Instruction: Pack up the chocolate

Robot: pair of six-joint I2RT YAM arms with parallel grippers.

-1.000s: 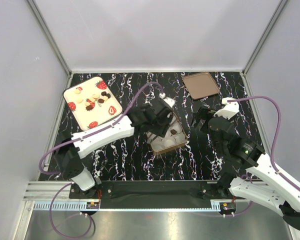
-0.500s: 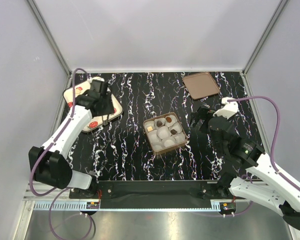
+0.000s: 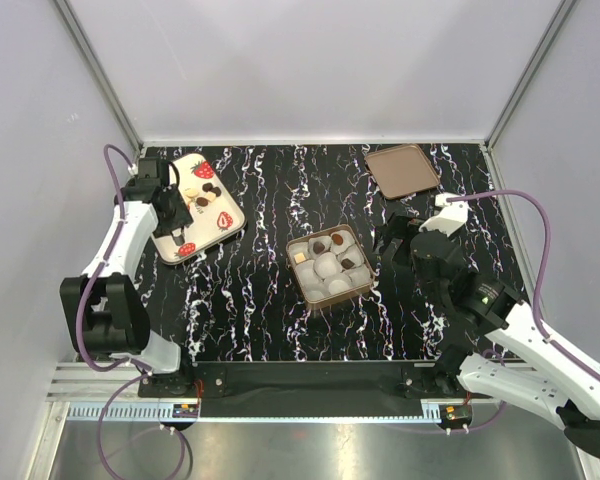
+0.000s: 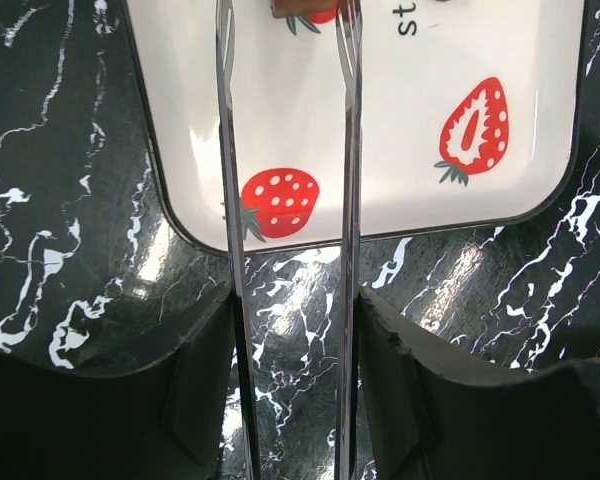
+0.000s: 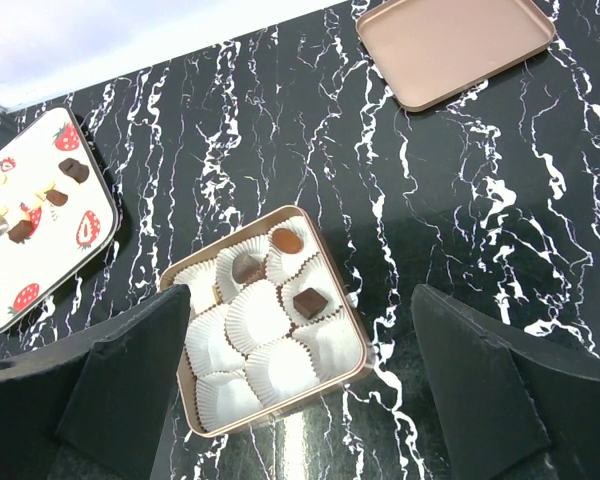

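Three dark chocolates [image 5: 309, 301] sit in the paper cups [image 5: 255, 318] of the gold box [image 5: 230, 240] at mid-table. The other pieces, dark and cream, lie loose on the strawberry plate [image 4: 410, 170] at the far left. A cream one may also be in the box, but the overhead view is too coarse to be sure.

The left gripper [image 4: 286, 25] hangs over the near part of the plate with its two long thin fingers [image 4: 226, 150] spread apart. A brown piece [image 4: 305, 6] shows between them at the very top edge of the wrist view. It is cropped, so whether either finger touches it cannot be told, and nothing looks pinched. The right gripper [image 3: 395, 240] waits just beside the box, jaws wide and holding nothing. The copper lid [image 5: 455, 45] lies well apart at the far right.

I judge these candies to be light and rigid, but easy to mark. Their smooth, rounded sides are likely to slip or flip out of thin metal tips. The best hold is probably across the widest part, low near the plate, closing gently and squarely. Because the glazed plate is slick, a piece may skate away if only one finger meets it first.
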